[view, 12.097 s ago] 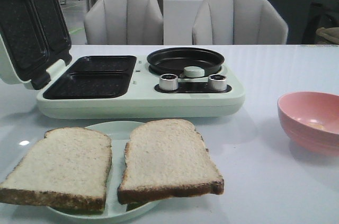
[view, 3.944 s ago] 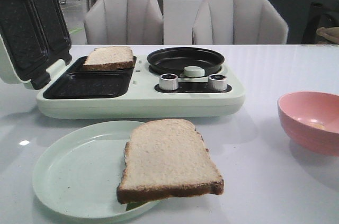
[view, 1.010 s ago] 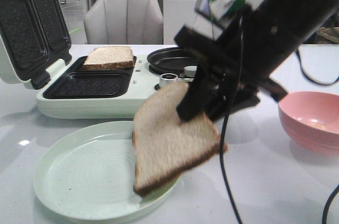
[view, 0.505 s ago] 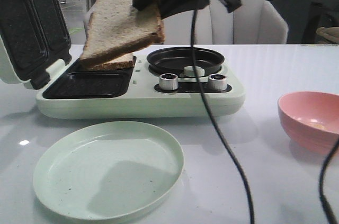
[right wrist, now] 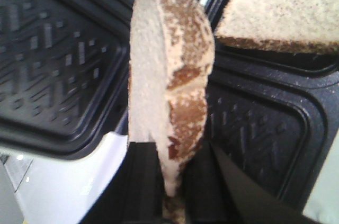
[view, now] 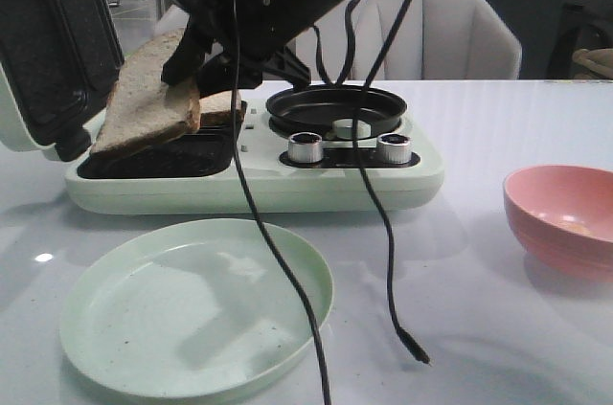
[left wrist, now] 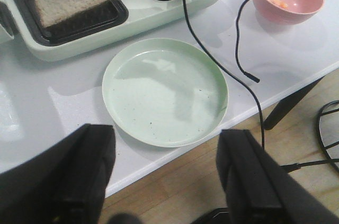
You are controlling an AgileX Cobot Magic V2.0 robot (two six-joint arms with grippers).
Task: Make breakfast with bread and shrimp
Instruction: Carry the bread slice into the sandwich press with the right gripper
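Lowered since half a second ago, the held bread slice now hangs tilted over the near-left tray. The right arm's jaws clench its far-right edge; the slice slopes down leftward. The left jaws, nearer the plate, are spread and empty.

Two grey upholstered chairs behind the white table, wooden floor beneath.

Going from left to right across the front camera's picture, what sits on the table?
Open black waffled lid → tilted bread slice held by the right gripper → round black frying pan → pink bowl.
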